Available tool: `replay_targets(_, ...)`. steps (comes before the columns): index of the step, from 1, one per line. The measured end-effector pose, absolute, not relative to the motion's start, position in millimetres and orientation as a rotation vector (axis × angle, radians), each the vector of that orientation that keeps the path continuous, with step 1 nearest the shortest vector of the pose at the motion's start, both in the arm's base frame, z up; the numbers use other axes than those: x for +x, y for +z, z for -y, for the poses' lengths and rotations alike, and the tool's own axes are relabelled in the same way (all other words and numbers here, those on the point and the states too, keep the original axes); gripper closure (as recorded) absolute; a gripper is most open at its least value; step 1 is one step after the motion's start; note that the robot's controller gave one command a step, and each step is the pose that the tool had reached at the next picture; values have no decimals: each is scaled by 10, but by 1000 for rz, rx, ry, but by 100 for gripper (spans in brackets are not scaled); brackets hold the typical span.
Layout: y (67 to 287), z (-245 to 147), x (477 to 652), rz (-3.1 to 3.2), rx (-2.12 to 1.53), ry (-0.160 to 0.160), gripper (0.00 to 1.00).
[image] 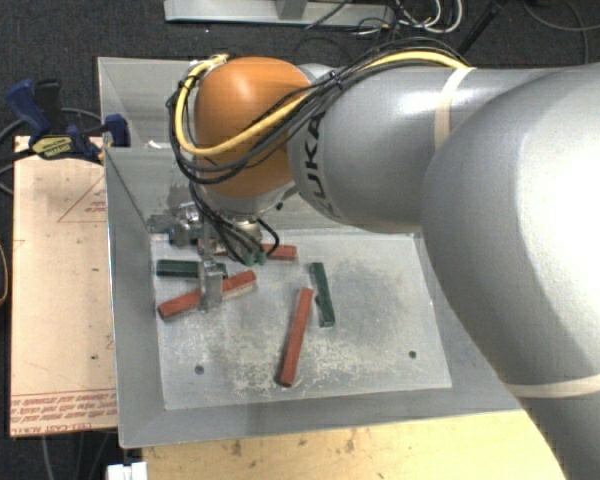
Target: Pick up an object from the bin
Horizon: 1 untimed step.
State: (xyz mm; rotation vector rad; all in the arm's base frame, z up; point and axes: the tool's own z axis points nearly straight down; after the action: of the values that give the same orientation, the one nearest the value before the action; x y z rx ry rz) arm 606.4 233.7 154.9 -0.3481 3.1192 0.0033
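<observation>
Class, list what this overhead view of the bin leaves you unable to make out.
1. Rear floor of the bin, camera view: hidden by the arm's orange cover.
2. The red pieces either side of the tool: one bar or two? The tool covers the middle.
3. The short red piece behind the tool: left end hidden by cables.

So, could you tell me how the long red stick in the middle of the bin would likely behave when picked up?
The long red stick looks straight and flat-sided, so it is probably stiff and unlikely to roll. Being long and thin, it may tilt if gripped near one end. Lying flat on the bin floor, it could slide when nudged.
</observation>
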Motion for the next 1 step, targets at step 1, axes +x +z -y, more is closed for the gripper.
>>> replay_targets(1,655,-2299,6149,-3136,-225,2,0)
